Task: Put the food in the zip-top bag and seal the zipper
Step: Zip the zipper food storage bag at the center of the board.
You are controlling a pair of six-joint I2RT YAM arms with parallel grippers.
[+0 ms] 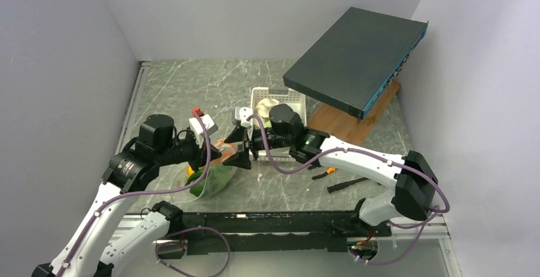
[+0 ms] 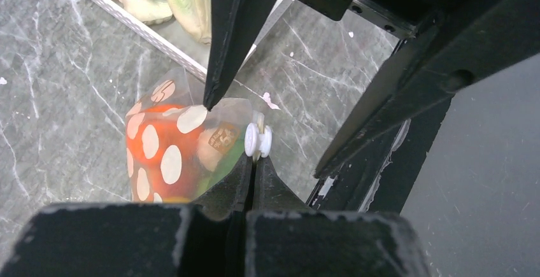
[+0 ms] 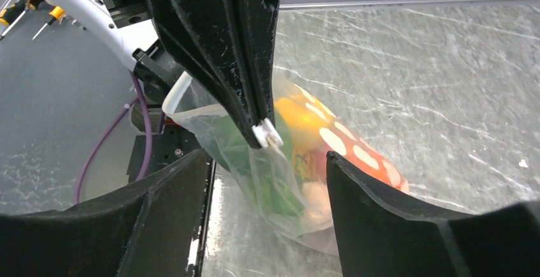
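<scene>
light: bright, even, overhead | shadows: soft, faint | glare: mild sheen on table (image 3: 446,67) | blur: near fingers (image 3: 395,226) soft

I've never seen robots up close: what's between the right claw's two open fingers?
The zip-top bag, its mouth edge pinched by the left gripper. The right wrist view shows both inside the open right gripper.

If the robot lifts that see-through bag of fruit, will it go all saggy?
Probably yes: the zip-top bag looks thin and crumpled where the left gripper pinches its rim. The food bunched inside likely makes it bottom-heavy, so it may swing.
</scene>
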